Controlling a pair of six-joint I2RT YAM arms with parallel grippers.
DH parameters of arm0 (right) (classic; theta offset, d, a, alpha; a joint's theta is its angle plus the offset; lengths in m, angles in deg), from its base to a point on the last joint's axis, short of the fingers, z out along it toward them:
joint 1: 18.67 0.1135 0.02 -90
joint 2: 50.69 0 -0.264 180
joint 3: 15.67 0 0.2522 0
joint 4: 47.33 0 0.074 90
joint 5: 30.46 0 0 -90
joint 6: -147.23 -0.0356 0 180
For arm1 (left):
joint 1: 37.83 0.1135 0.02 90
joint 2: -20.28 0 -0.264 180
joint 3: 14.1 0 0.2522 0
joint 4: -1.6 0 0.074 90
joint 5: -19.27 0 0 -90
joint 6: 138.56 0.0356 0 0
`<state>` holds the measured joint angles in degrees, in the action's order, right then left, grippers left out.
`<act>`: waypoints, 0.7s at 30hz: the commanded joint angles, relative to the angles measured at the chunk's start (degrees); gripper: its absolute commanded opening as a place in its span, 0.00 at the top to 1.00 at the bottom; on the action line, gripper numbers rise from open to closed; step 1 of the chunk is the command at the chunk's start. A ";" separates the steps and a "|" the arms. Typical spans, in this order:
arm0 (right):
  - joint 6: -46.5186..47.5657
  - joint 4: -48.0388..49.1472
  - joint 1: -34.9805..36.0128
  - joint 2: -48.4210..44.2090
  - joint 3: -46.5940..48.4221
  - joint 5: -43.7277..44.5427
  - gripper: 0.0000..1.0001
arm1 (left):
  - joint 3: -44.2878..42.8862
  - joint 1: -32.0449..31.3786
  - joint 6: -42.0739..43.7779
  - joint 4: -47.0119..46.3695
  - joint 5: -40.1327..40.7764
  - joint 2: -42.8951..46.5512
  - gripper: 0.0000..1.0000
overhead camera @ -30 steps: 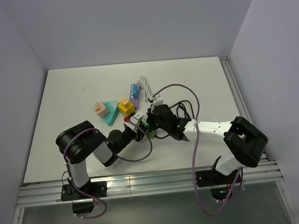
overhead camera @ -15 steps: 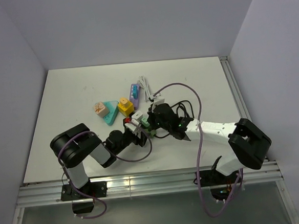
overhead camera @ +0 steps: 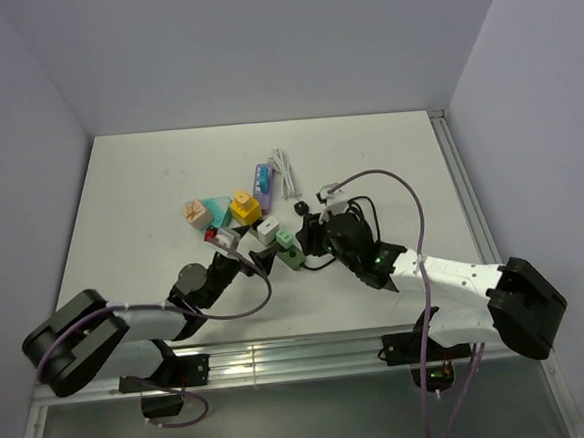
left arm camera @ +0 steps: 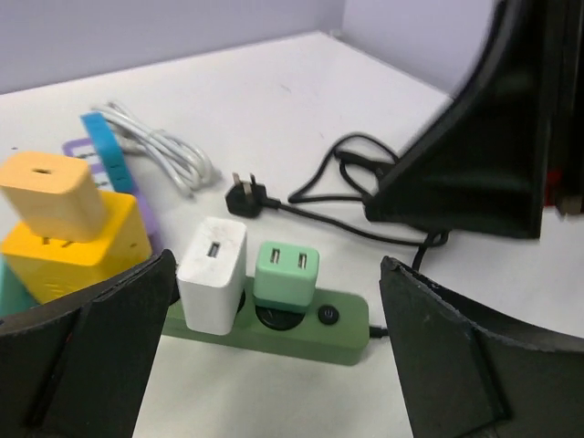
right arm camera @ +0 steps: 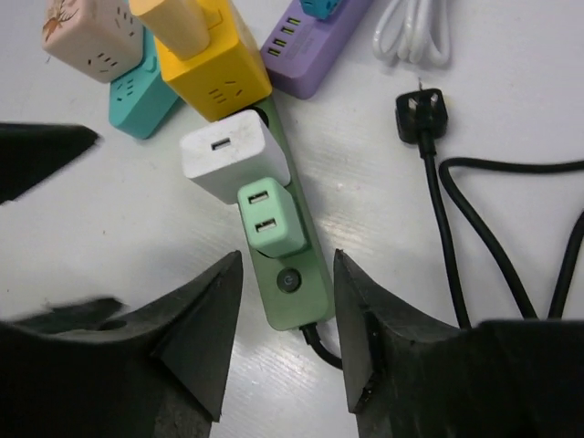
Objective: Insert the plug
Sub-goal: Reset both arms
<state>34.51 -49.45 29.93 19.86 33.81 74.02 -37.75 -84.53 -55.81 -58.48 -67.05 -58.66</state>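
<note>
Just beyond my right gripper [right arm camera: 286, 269], jaws parted and empty, the green plug [right arm camera: 271, 217] sat in the power strip [right arm camera: 297, 297], which ran lengthwise away from me; my left gripper [left arm camera: 278, 274], spread wide, was farther off.

Yellow cube socket [right arm camera: 224, 82], purple strip [right arm camera: 306, 46], coiled white cable [right arm camera: 415, 32], pink cube [right arm camera: 91, 41]

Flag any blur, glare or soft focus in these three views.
Top external: evenly lit and mostly sharp, but the left arm is motion-blurred at its elbow; a bright reflection on the front rail. Left wrist: green power strip crisp, but the right arm is smeared and the left gripper's fingers are soft. Right wrist: faint streaky sheen on the table; right gripper's fingers slightly soft.
</note>
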 commanded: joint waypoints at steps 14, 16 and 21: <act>-6.02 7.44 1.15 -30.18 -23.67 8.98 0.28 | 8.40 0.12 -26.41 38.66 19.95 48.34 0.00; -7.51 4.12 1.15 -34.14 -24.73 9.86 0.28 | 6.21 0.20 -29.22 47.36 22.05 50.62 0.00; -11.46 -3.10 1.24 -47.24 -27.72 9.34 0.28 | 4.61 0.20 -37.21 57.93 25.67 52.39 0.01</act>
<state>26.73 -48.34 30.70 -22.11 7.37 81.96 -31.22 -84.46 -85.44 -9.83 -45.30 -6.97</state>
